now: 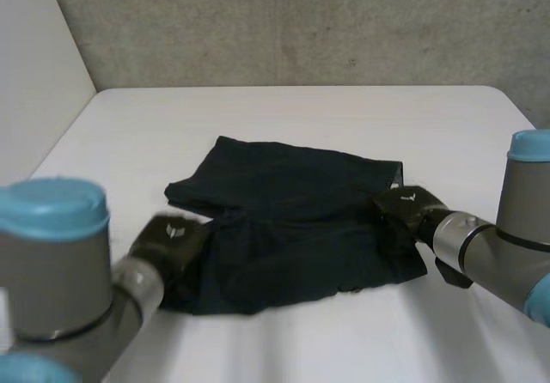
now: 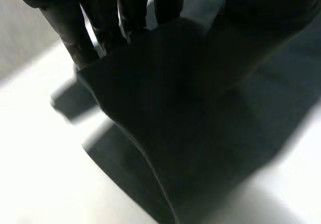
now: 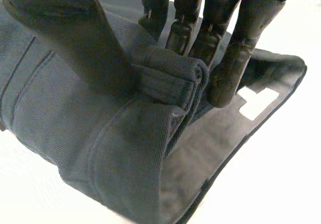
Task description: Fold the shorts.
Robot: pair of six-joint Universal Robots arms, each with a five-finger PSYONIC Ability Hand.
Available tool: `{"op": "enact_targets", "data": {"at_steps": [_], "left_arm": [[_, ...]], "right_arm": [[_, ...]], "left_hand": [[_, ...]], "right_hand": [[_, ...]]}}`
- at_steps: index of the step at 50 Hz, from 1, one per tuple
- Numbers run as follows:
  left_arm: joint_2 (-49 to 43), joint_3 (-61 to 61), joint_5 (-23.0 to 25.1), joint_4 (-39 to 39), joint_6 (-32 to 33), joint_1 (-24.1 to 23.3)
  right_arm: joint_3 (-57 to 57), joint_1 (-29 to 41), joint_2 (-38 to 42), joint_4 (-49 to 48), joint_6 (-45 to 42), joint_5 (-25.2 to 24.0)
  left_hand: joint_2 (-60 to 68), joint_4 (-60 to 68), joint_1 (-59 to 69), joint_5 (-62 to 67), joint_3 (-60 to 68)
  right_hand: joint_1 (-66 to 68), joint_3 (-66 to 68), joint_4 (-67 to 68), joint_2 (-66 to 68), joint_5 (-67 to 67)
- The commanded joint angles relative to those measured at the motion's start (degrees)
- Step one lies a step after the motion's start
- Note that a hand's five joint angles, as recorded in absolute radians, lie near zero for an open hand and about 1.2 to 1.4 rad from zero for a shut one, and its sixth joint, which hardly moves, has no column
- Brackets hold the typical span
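Observation:
Dark navy shorts (image 1: 292, 228) lie spread across the middle of the white table (image 1: 344, 117), with a fold line running across them. My left hand (image 1: 172, 237) is at their left edge. In the left wrist view its fingers (image 2: 105, 18) stand behind a raised flap of the shorts (image 2: 190, 133) and its thumb (image 2: 266, 8) lies in front, pinching the cloth. My right hand (image 1: 408, 204) is at the right edge, by the waistband. In the right wrist view its thumb (image 3: 75, 33) and fingers (image 3: 220, 23) pinch a rolled fold of the shorts (image 3: 100, 133).
A grey concrete wall (image 1: 301, 22) stands behind the table and a pale wall (image 1: 34, 74) runs along its left side. Bare table top lies beyond the shorts and in front of them.

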Motion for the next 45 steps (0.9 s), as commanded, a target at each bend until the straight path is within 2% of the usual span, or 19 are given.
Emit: {"op": "enact_targets", "data": {"at_steps": [1, 7, 8, 12, 18, 23, 25, 26, 27, 29, 30, 31, 33, 39, 42, 45], "left_arm": [[-12.1, 21.2, 0.2, 6.2, 12.4, 1.7], [-25.6, 40.0, -0.1, 10.7, 17.1, 2.0], [-29.6, 45.7, -0.2, 10.9, 18.7, 2.1], [-37.9, 55.6, 0.4, 10.9, 22.4, 3.1], [-46.6, 63.8, 2.0, 14.1, 23.0, 3.6], [-53.3, 68.3, 5.1, 23.1, 23.1, 3.8], [-54.4, 68.8, 5.2, 25.8, 23.0, 3.9], [-54.7, 68.8, 5.1, 27.2, 22.8, 3.9], [-55.0, 68.5, 4.9, 29.3, 22.2, 3.8], [-55.0, 68.0, 4.7, 30.4, 20.9, 3.6], [-54.9, 67.0, 4.6, 30.9, 18.9, 3.1], [-54.7, 66.3, 4.6, 30.9, 17.9, 2.9], [-53.7, 64.2, 4.6, 30.8, 15.4, 2.7], [-39.2, 51.0, 4.7, 30.9, 6.9, 2.8], [-31.3, 43.3, 4.9, 30.4, 2.9, 3.3], [-22.9, 33.7, 4.9, 28.8, -2.3, 4.4]], "right_arm": [[-5.5, 0.3, -0.5, -2.4, -6.2, 1.8], [-12.6, 0.6, 4.2, -11.2, -11.5, 7.4], [-14.9, 0.6, 6.4, -13.8, -13.2, 8.6], [-20.8, 0.8, 12.7, -17.5, -18.4, 10.3], [-28.6, 0.9, 22.2, -22.1, -26.3, 10.9], [-32.9, 1.2, 29.0, -30.9, -28.8, 10.4], [-33.8, 1.2, 30.7, -33.5, -28.8, 10.5], [-34.6, 1.2, 32.0, -35.4, -28.5, 10.7], [-35.0, 1.2, 32.6, -36.3, -28.6, 11.0], [-35.0, 1.3, 32.9, -36.8, -28.5, 11.1], [-34.5, 1.4, 32.5, -36.6, -28.1, 11.2], [-34.0, 1.5, 32.0, -36.5, -27.6, 11.1], [-32.3, 1.8, 30.2, -36.5, -25.9, 11.1], [-20.6, 1.1, 13.2, -36.0, -11.3, 11.1], [-15.7, 0.9, 6.6, -31.9, -4.8, 10.7], [-13.2, 0.9, 2.2, -21.6, 0.2, 10.4]], "left_hand": [[11.7, 11.6, 14.6, 14.1, 12.0], [11.7, 11.6, 14.6, 14.1, 12.0], [11.7, 11.6, 14.6, 14.1, 12.0], [11.7, 11.6, 14.6, 14.1, 12.0], [11.7, 11.6, 14.6, 14.1, 12.0], [11.7, 11.6, 14.6, 14.1, 12.0], [11.7, 11.6, 14.6, 14.1, 12.0], [11.7, 11.6, 14.6, 14.1, 12.0], [-3.3, -3.4, -0.3, -0.9, -2.9], [-40.3, -40.4, -37.3, -37.8, -39.9], [-58.3, -58.4, -55.4, -55.9, -58.0], [-54.1, -54.2, -51.2, -51.7, -53.8], [-58.3, -58.4, -55.4, -55.9, -58.0], [-58.3, -58.4, -55.4, -55.9, -58.0], [-58.3, -58.4, -55.4, -55.9, -58.0], [-58.3, -58.4, -55.4, -55.9, -58.0]], "right_hand": [[24.1, 12.0, 11.9, 12.9, 14.4], [24.1, 12.0, 11.9, 12.9, 14.4], [24.1, 12.0, 11.9, 12.9, 14.4], [24.1, 12.0, 11.9, 12.9, 14.4], [24.1, 12.0, 11.9, 12.9, 14.4], [24.1, 12.0, 11.9, 12.9, 14.4], [12.2, 0.0, -0.1, 0.9, 2.4], [-10.2, -22.4, -22.5, -21.5, -20.0], [-24.9, -37.1, -37.2, -36.2, -34.7], [-45.9, -58.0, -58.1, -57.1, -55.6], [-45.9, -58.0, -58.1, -57.1, -55.6], [-45.9, -58.0, -58.1, -57.1, -55.6], [-45.9, -58.0, -58.1, -57.1, -55.6], [-45.9, -58.0, -58.1, -57.1, -55.6], [-45.9, -58.0, -58.1, -57.1, -55.6], [-45.9, -58.0, -58.1, -57.1, -55.6]]}}
